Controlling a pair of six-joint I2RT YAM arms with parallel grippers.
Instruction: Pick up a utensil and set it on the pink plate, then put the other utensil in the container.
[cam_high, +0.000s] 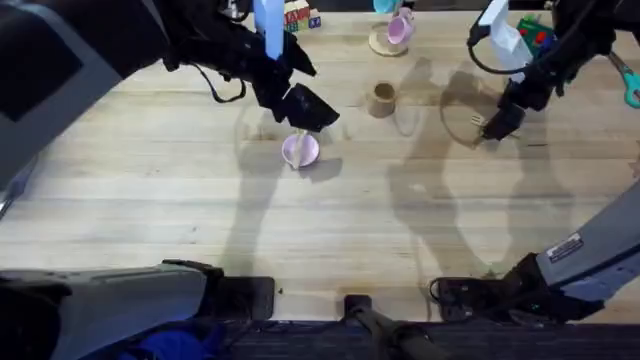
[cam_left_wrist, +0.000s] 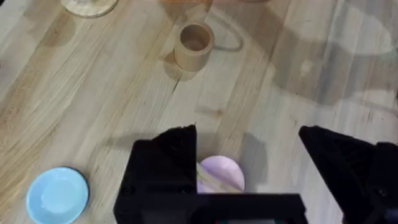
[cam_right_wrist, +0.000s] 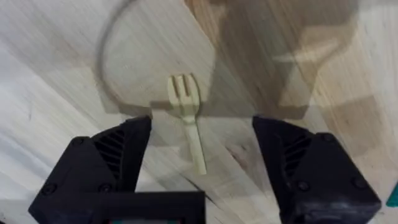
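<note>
While the right gripper (cam_right_wrist: 202, 171) hangs spread wide over the small pale wooden fork (cam_right_wrist: 188, 119), that fork lies flat on the light wooden table (cam_high: 150, 200), prongs pointing away from the gripper and handle running back between the black fingers (cam_right_wrist: 106, 158). It looks featherlight, stiff and thin (easy to skid on smooth wood), so the slim handle, pinched across its narrow width, seems the safest hold. Over at the small round pale pink plate (cam_high: 300, 150), the left gripper (cam_left_wrist: 249, 158) hovers, jaws apart, and a pale wooden spoon (cam_left_wrist: 214, 180) appears to rest on it. Between them stands the small tan-brown cylindrical cup (cam_high: 381, 100), upright and open.
</note>
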